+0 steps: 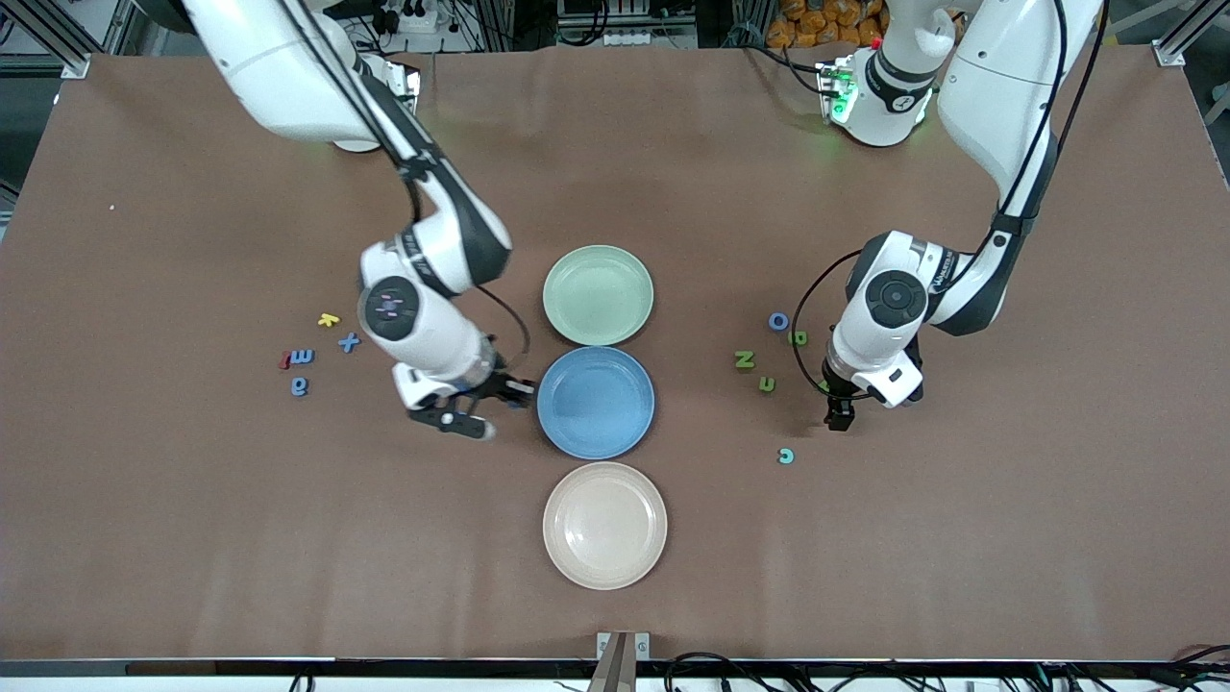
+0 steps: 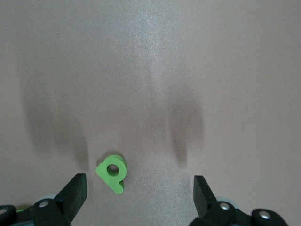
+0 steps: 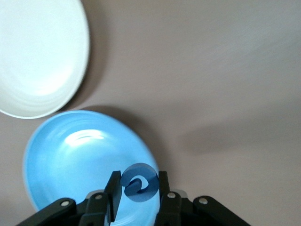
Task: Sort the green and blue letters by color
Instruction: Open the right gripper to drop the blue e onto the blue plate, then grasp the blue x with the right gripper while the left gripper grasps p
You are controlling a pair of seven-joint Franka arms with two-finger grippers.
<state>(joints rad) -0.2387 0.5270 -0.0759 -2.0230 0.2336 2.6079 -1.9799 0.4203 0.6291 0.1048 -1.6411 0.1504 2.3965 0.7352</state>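
Carrying a blue letter [image 3: 138,187] over the blue plate's [image 3: 61,160] rim, the right gripper [image 3: 138,188] is pinching it.
The left gripper [image 2: 140,188] is hanging wide open, a green letter [image 2: 113,173] lying between its fingers.

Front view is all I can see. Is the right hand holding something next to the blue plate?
Observer: Yes. The right wrist view shows the right hand shut on a blue letter, right at the edge of the blue plate.
Operator: What is under the left hand? I can't see past it.
Observer: The left wrist view shows the left hand open and low over a green letter shaped like a P. It lies flat on the table, and the hand is not touching it.
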